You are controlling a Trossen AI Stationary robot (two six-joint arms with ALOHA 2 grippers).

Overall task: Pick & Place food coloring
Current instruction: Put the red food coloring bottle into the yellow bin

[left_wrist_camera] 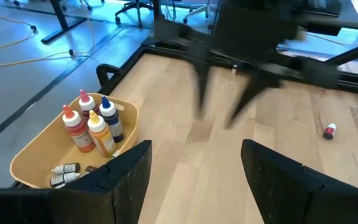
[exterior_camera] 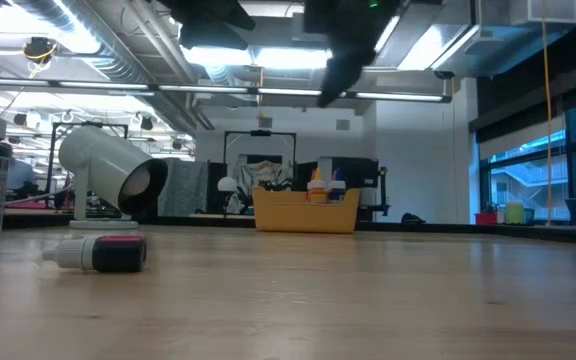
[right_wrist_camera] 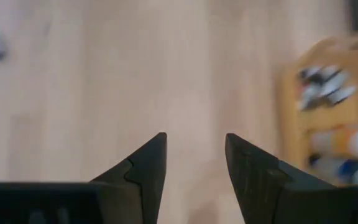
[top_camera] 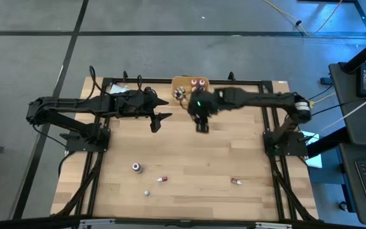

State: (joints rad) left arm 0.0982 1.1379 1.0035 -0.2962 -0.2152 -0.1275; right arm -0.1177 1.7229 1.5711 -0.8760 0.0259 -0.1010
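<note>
Holding my right gripper [top_camera: 202,128] part-open and empty just beside the orange bin [top_camera: 182,81], I judge one drop done; next, reaching a food coloring bottle [top_camera: 162,179] lying far across the surface [top_camera: 189,159].

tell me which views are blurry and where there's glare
Right wrist view: motion-smeared throughout, the orange bin and its bottles streaked. Left wrist view: the right gripper is blurred, the bin's bottles sharp. Low view: ceiling lights glare, arms in silhouette. High view: evenly lit, sharp except for the blurred right arm.
</note>
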